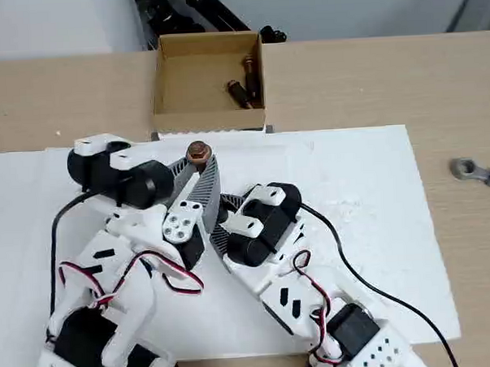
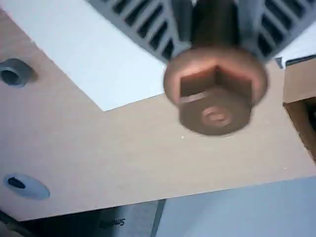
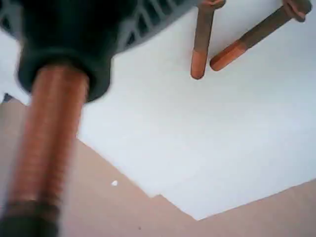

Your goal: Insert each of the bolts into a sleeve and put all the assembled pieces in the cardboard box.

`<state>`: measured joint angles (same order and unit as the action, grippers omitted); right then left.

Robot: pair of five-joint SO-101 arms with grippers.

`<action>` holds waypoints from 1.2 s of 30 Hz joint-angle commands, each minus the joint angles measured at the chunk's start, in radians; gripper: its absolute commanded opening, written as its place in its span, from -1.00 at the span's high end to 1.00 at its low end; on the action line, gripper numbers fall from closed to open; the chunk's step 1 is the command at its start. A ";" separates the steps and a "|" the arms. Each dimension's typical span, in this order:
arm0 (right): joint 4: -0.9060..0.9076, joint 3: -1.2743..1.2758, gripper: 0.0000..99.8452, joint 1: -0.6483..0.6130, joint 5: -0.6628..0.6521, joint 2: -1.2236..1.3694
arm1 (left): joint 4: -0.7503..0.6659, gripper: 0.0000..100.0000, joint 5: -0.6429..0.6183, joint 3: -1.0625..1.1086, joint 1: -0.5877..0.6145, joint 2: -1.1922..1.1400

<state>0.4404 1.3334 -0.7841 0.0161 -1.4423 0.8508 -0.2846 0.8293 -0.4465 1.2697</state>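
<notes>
We see the left gripper (image 1: 199, 165) pinching a copper bolt (image 1: 198, 151) by its shank. The hex head stands up above the grey ribbed fingers (image 1: 210, 183). In the high view the bolt is held just in front of the near wall of the cardboard box (image 1: 210, 118), over the far edge of the white sheet (image 1: 351, 187) that covers the middle of the bench (image 1: 452, 85). In the left wrist view the bolt head (image 2: 215, 91) is close to the camera between the two fingers, and a corner of the box (image 2: 300, 81) shows beside it.

Two dark assembled pieces (image 1: 242, 86) lie together inside the box, toward its right wall.

The right gripper (image 1: 218, 229) sits low on the sheet, just beside and partly under the left arm. We cannot tell whether it is spread or closed. In the right wrist view a threaded copper shank (image 3: 47, 138) comes out of a dark sleeve (image 3: 64, 54) right in front of the camera. Farther off, two more copper-coloured pieces (image 3: 201, 44) (image 3: 252, 37) lie on the white sheet with their tips near each other. We cannot tell whether they carry sleeves.

A grey metal tool (image 1: 476, 171) lies on the bare bench, well apart from the arms, to the right of the sheet.
</notes>
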 commanded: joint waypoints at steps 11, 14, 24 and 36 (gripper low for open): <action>-0.015 -0.014 1.00 -0.005 0.005 -0.005 | -0.021 0.99 -0.020 0.051 0.000 0.009; -0.015 -0.014 1.00 -0.005 0.005 -0.005 | -0.023 0.99 -0.020 0.048 0.002 0.009; -0.015 -0.014 1.00 -0.005 0.005 -0.005 | 0.008 0.87 -0.005 0.044 0.002 0.009; -0.022 -0.015 1.00 -0.005 0.005 -0.002 | 0.218 0.62 -0.066 -0.071 0.061 0.009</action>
<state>0.4404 1.3364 -0.7871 0.0161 -1.4408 1.0349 -0.3460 0.8094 -0.3928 1.2712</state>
